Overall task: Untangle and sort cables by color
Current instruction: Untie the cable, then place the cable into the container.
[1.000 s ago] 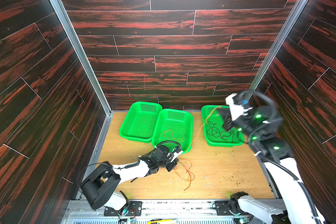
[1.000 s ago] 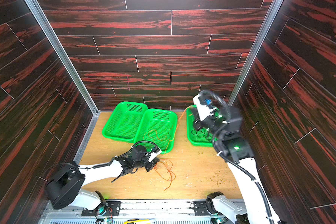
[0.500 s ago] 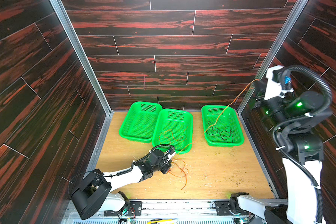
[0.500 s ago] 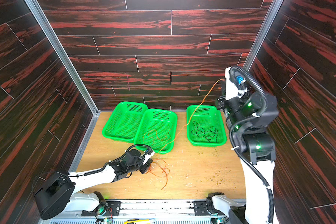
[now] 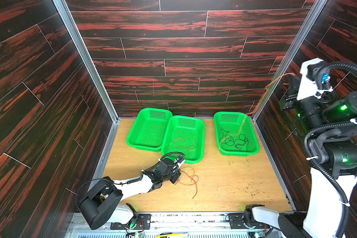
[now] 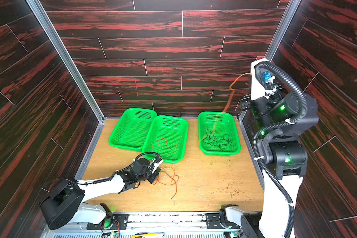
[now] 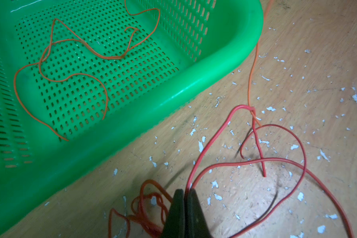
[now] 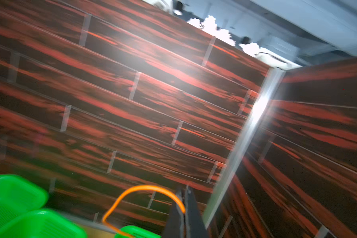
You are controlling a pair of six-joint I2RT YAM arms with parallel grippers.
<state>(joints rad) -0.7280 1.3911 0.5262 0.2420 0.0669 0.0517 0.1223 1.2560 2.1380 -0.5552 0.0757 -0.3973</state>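
Note:
Three green baskets stand at the back of the table. The left basket (image 5: 148, 129) holds nothing, the middle basket (image 5: 200, 131) holds an orange cable (image 5: 181, 144), and the right basket (image 5: 254, 140) holds black cables (image 5: 233, 141). Low on the table in front of the middle basket, my left gripper (image 7: 186, 190) is shut on a red cable (image 7: 214, 140) that loops over the wood (image 5: 189, 178). My right gripper (image 8: 183, 193) is raised high by the right wall, shut on another orange cable (image 8: 140, 188). This cable (image 5: 276, 79) runs down to the red loops and meets them at a knot (image 7: 251, 108).
Dark wood-pattern walls close in on three sides, and the right arm (image 5: 309, 99) is close to the right wall. White flakes and crumbs (image 5: 245, 185) litter the table. A yellow utility knife (image 5: 169, 235) lies on the front rail.
My right gripper has risen from over the right basket to high by the right wall, drawing the orange cable up. My left gripper has shifted slightly to the left with the red cable.

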